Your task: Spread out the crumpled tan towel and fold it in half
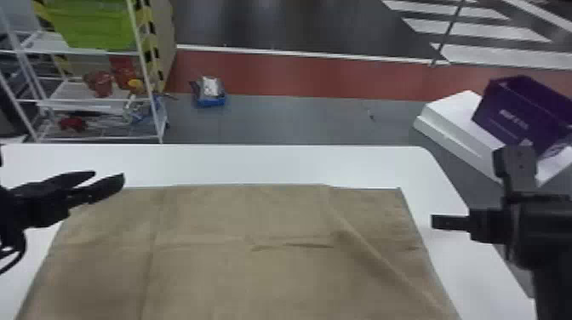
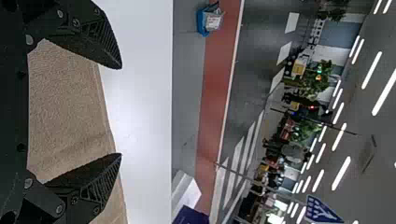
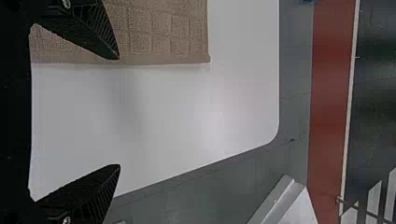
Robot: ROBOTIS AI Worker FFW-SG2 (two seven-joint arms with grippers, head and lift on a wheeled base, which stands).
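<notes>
tan towel [image 1: 238, 276] is lying spread on the white table [image 1: 272, 164]; the left gripper [image 2: 121, 111] is hovering by its far left corner, while the right gripper [image 3: 118, 111] is hanging off its right side, probably needing to go left. both are gaping, gripping nothing.

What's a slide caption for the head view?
Tan towel spread nearly flat on the white table, open left gripper near its far left corner, right arm off its right side.

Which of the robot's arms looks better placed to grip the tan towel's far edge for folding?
Left, probably: the open left end effector frames the tan towel's far edge, while the right end effector mostly frames white tabletop.
</notes>
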